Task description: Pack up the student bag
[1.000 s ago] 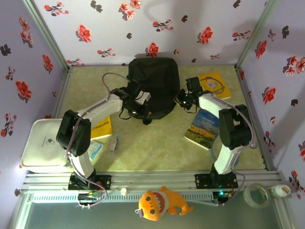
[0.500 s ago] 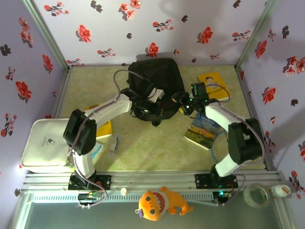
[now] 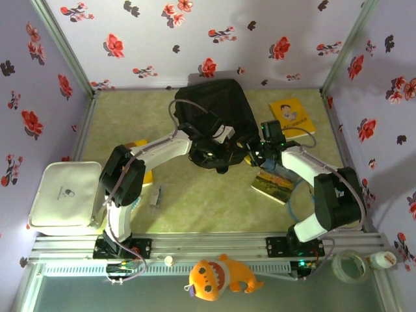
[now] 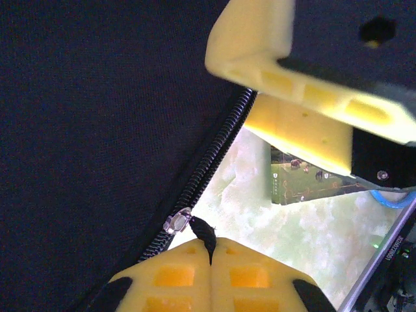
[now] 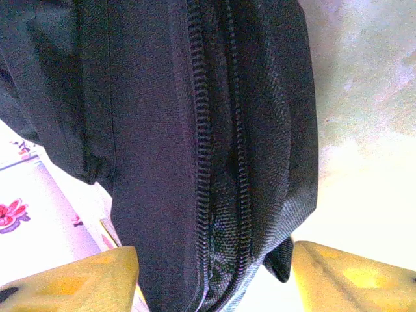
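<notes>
Progress is being judged as early: nothing is being seen inside the bag, and the things to go in are lying outside it. At 6 o'clock, nearer than the rail, an orange plush toy (image 3: 218,276) is lying, with a tape roll (image 3: 351,265) at 5 o'clock. At 8 o'clock a white case (image 3: 65,195) is sitting shut at the table's edge. A yellow book (image 3: 148,177) is lying just beside it, partly hidden under the left arm. At 4 o'clock a landscape-cover book (image 3: 276,181) is lying flat near the right arm. At 2 o'clock another yellow book (image 3: 292,117) is lying well apart from it.

In the middle, the left gripper (image 4: 211,250) is being pressed together, pinching the zip pull (image 4: 203,229) just beside the slider (image 4: 177,221). The right gripper (image 5: 214,286) is being held spread, its fingers (image 5: 97,279) standing either side of the bag's lower edge without a clear grip.

The student bag (image 3: 214,110) is lying flat at 12 o'clock, against the far wall. Its zip (image 5: 203,130) is showing two separate rows of teeth with a gap between, so the opening is being judged as partly done. The zip is waiting to be drawn further open, the books to be loaded, the bag to be closed.
</notes>
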